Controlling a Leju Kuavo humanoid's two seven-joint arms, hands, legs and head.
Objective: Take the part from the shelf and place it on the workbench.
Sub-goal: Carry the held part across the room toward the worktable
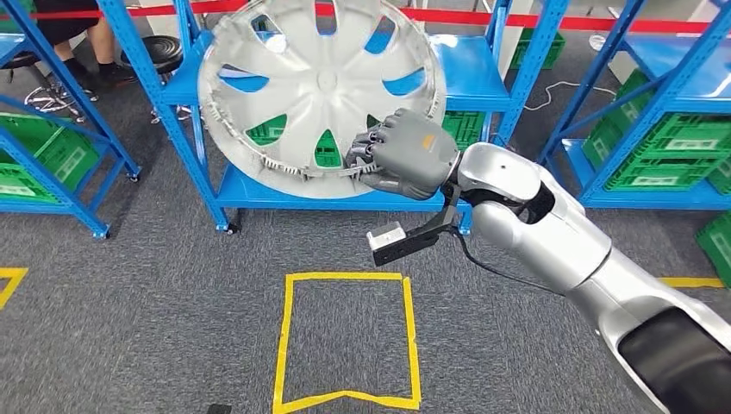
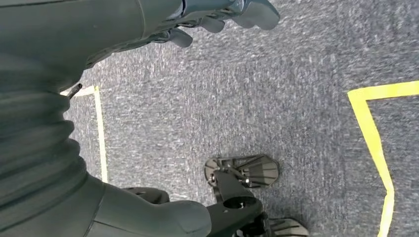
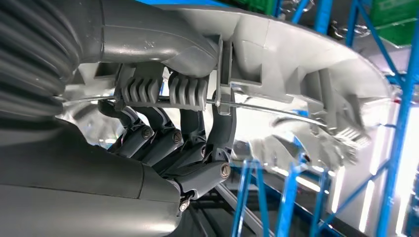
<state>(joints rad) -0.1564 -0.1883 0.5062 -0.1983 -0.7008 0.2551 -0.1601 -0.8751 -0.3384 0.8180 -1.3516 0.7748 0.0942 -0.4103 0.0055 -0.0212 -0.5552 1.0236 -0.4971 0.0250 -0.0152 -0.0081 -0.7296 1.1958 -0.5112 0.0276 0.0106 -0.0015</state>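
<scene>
R hand [image 1: 412,155] clamped on hubcap [image 1: 319,86] rim

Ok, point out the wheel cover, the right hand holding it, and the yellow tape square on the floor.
wheel cover [image 1: 293,86], head view, on a spoke left of its hub.
right hand [image 1: 412,155], head view, back of the hand.
yellow tape square [image 1: 284,336], head view, its left edge.

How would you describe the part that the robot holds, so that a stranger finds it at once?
Look at the blue metal shelf rack in the middle of the head view. In front of it the right hand grips the lower rim of a large wheel cover. It is the one round, silver-grey thing, with spoke-shaped openings, among green crates.
</scene>
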